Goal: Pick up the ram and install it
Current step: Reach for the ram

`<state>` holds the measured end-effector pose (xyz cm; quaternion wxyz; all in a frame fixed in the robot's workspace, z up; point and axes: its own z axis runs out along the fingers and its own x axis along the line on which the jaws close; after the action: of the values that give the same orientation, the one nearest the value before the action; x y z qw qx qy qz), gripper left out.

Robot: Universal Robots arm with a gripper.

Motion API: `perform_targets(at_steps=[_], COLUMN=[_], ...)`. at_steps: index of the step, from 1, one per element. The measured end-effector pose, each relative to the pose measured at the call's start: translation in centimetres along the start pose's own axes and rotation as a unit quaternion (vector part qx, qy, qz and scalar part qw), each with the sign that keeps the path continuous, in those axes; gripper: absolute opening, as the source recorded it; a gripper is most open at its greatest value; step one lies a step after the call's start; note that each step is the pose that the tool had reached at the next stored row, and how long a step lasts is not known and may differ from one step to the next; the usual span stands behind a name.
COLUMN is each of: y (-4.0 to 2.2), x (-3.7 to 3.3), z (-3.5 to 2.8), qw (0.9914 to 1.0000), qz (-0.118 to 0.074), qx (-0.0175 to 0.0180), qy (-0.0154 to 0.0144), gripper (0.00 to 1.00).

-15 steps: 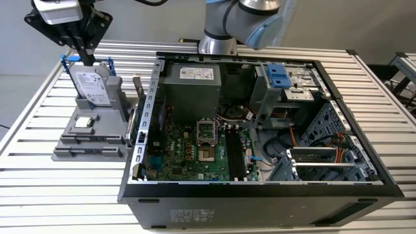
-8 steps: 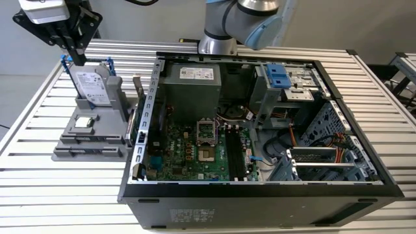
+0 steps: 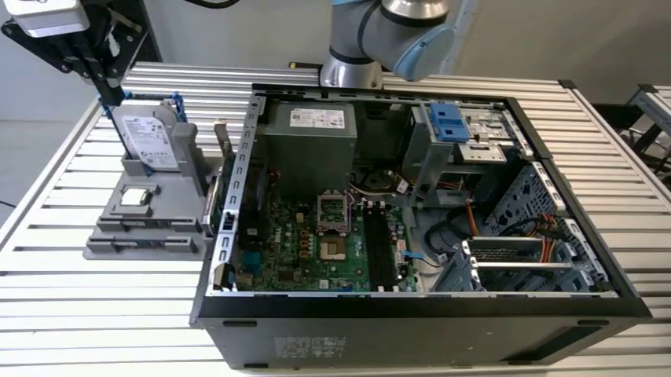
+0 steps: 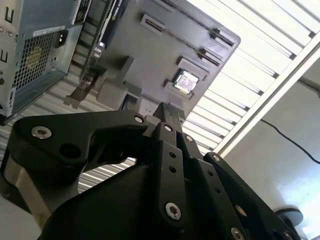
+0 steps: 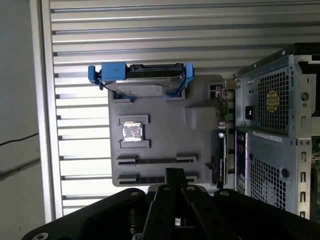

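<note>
My black gripper (image 3: 112,96) hangs at the exterior view's far left, above the back end of a grey parts holder (image 3: 157,200). In both wrist views its fingers (image 4: 167,112) (image 5: 175,175) are pressed together with nothing visible between them. The ram is out of view. Two long narrow slots (image 5: 156,160) in the holder look bare. Long black memory slots (image 3: 379,247) run along the green motherboard (image 3: 304,251) inside the open computer case (image 3: 419,306). I cannot tell whether a stick sits in them.
On the holder stand a silver hard drive in a blue frame (image 3: 147,137) (image 5: 142,80), a small square processor chip (image 3: 134,196) (image 5: 133,131) and an upright card (image 3: 222,137) beside the case wall. The slatted metal table (image 3: 84,298) carries everything.
</note>
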<state>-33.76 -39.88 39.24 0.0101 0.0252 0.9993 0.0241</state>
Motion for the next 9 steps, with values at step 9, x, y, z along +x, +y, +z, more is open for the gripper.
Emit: perform_targets(at_steps=[9], y=[-0.06], x=[1.3], z=[-0.02], qw=[1.0], qz=[-0.001], qx=[0.0], qy=[0.0001], gripper=[0.0])
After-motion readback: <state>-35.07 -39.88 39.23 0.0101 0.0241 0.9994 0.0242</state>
